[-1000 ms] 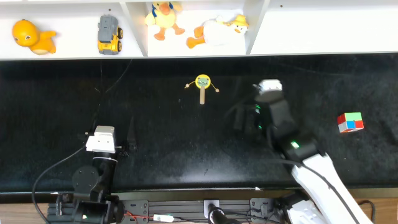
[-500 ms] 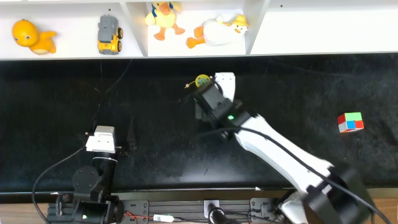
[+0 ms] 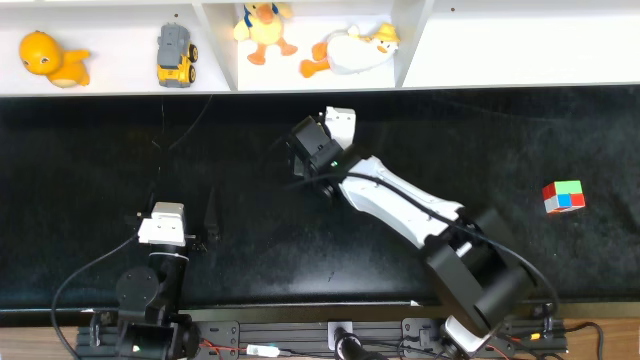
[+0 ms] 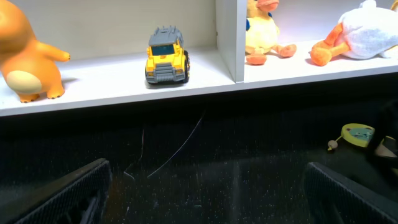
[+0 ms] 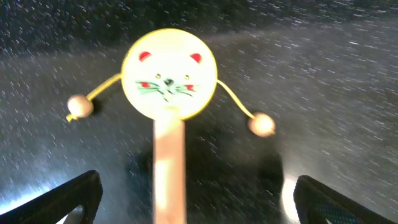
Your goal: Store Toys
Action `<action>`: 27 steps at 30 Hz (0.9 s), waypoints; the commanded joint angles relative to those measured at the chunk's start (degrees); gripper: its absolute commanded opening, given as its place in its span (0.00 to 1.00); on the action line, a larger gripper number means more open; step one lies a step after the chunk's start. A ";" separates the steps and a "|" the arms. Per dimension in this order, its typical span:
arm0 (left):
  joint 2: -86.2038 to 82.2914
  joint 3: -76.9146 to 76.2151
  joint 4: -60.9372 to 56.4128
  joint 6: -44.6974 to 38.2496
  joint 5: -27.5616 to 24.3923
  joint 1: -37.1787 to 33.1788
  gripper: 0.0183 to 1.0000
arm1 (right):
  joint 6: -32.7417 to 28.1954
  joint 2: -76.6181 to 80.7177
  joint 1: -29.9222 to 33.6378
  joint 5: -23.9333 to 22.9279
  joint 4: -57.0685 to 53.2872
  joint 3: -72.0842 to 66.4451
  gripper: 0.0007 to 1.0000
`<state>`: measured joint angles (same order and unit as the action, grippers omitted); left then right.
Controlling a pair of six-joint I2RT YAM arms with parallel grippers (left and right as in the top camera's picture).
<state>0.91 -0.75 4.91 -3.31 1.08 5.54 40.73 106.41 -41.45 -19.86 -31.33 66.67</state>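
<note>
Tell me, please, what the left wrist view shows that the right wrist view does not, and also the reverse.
The left wrist view adds the white shelf with an orange dinosaur toy, a yellow truck, a yellow plush duck and a white plush duck. The right wrist view adds, on the rattle drum, a clear cat face, the wooden handle and both beads on their strings. Both share the rattle drum itself, which is partly hidden in the left wrist view, and the black table.

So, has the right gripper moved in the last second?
Yes. In the top view the right gripper went left, away from the colour cube, and is now over the rattle.
</note>
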 commanded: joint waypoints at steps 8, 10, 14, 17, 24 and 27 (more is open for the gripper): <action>-0.74 0.31 -0.17 0.59 0.48 0.22 1.00 | -2.12 5.95 -0.52 2.47 -1.22 5.92 0.92; -0.74 0.31 -0.17 0.59 0.48 0.22 1.00 | -2.14 5.99 -0.52 2.47 -2.12 5.92 0.85; -0.74 0.31 -0.15 0.59 0.48 0.22 1.00 | -2.14 5.99 -0.52 2.47 -3.50 5.92 0.61; -0.74 0.31 -0.17 0.59 0.48 0.22 1.00 | -2.14 5.99 -0.52 2.47 -4.00 5.92 0.50; -0.74 0.31 -0.17 0.59 0.48 0.22 1.00 | -2.19 5.27 -0.55 2.49 -4.44 5.77 0.31; -0.74 0.31 -0.17 0.59 0.48 0.22 1.00 | -3.61 3.91 -0.33 2.40 -4.59 5.27 0.26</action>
<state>0.89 -0.75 4.91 -3.31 1.10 5.54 38.04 111.28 -41.67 -18.37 -35.70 72.01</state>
